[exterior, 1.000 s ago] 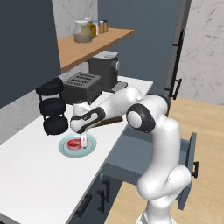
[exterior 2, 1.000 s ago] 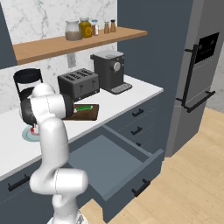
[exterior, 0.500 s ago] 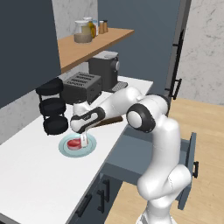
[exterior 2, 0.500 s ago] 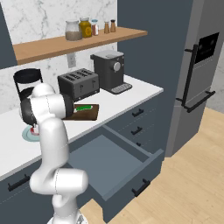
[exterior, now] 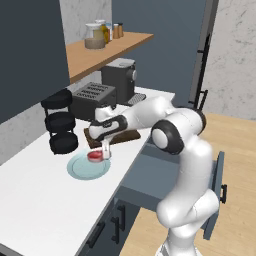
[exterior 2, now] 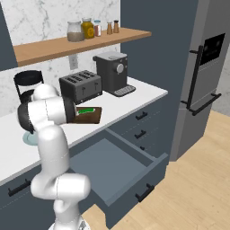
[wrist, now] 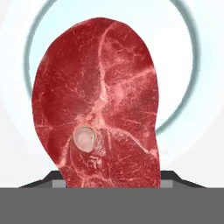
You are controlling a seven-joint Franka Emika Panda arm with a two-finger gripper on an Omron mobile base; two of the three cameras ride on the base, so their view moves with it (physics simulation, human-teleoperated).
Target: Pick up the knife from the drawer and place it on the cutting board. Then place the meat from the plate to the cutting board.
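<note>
1. The meat (wrist: 98,105) is held in the gripper just above the plate (exterior: 82,169), a red steak with pale fat lines and a small round bone, close under the hand camera and hiding the plate's middle; from the left base view it is toward the side of the plate nearest the cutting board
2. The gripper (exterior: 105,151) points down over the plate, its fingers reaching the edge of the meat on the side toward the board. The fingers have closed on the meat and hold it: in the left base view it has moved off its earlier spot with the gripper, up and toward the board
3. The cutting board (exterior 2: 88,116) lies beside the plate, in front of the toaster (exterior 2: 81,86). The knife (exterior 2: 86,110) rests on the board, its green handle showing past the arm
4. The drawer (exterior 2: 112,170) stands pulled out below the counter (exterior: 40,200) and looks empty inside
5. Judging by this, the first half of the task is done: knife out of the drawer and on the board. The second half is in hand: the meat is gripped and lifted off the plate and has to be carried the short way across to the board, beside the knife
</note>
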